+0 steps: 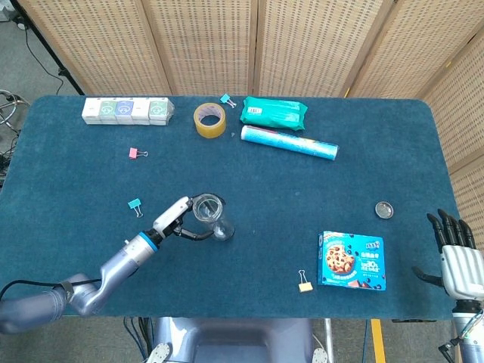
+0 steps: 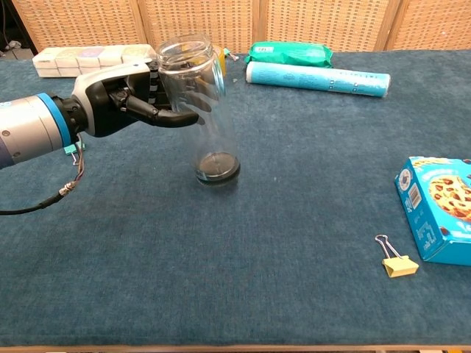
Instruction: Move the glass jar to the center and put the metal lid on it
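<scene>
Near-left of table centre, we've got the glass jar (image 1: 211, 215) tilted to the left, mouth open, held by our left hand (image 2: 131, 97) w/ fingers wrapped round its upper part. Chest view shows the jar base at or just above the cloth; can't tell if it's fully down. Jar sits a bit left of the middle of the blue table (image 1: 272, 189), so we judge step 1 (move jar to centre) is nearly done, not released yet.

Metal lid (image 1: 384, 209) lies flat on the right side, well apart from the jar, just far of the cookie box (image 1: 352, 261). Our right hand (image 1: 457, 257) is at the near-right edge off the table corner, fingers spread, holding nothing, near the lid but not touching it.

Next, by our read: nudge the jar a little more right, set it down, let go w/o tipping it; tall narrow glass, could topple if the fingers drag on release. Then the right hand reaches far-left to the lid; thin flat disc on cloth, likely fiddly to pinch up. Then carry it over the jar mouth and seat it level.

Yellow clip (image 1: 305, 286) and green clip (image 1: 135, 205) are off the path.
</scene>
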`<move>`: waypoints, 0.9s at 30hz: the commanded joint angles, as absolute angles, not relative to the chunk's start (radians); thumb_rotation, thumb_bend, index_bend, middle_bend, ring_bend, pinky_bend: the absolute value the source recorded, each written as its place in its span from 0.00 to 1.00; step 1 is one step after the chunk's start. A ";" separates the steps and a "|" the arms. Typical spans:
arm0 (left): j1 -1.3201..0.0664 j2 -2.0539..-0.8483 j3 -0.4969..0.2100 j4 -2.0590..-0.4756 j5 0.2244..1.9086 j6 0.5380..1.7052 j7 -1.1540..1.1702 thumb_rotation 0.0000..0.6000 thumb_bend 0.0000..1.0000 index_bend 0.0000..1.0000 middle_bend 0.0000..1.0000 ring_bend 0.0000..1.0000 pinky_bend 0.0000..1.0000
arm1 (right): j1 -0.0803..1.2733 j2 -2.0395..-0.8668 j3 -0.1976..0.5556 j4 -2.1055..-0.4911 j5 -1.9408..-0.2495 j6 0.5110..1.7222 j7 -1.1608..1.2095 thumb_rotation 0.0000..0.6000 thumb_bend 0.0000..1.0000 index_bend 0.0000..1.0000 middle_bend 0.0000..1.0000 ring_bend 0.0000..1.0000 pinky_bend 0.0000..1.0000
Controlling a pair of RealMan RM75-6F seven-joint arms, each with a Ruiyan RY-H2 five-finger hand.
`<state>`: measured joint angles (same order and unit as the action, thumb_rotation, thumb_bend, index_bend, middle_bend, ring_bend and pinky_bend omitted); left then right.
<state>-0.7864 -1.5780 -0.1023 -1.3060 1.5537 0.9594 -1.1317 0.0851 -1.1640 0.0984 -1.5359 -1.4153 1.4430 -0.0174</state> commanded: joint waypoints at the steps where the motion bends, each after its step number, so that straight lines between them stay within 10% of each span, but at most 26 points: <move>1: -0.790 -1.591 -0.098 -1.295 1.549 0.957 -1.117 1.00 0.33 0.37 0.27 0.23 0.25 | 0.086 -1.164 0.099 -1.535 -1.414 1.442 -0.017 1.00 0.00 0.00 0.00 0.00 0.00; 13: -0.787 -1.621 -0.086 -1.273 1.539 0.973 -1.069 1.00 0.30 0.13 0.08 0.01 0.15 | 0.083 -1.159 0.101 -1.537 -1.414 1.446 -0.006 1.00 0.00 0.00 0.00 0.00 0.00; 27: -0.776 -1.587 -0.074 -1.283 1.552 1.009 -1.077 1.00 0.28 0.00 0.00 0.00 0.00 | 0.082 -1.159 0.099 -1.539 -1.417 1.448 -0.007 1.00 0.00 0.00 0.00 0.00 0.00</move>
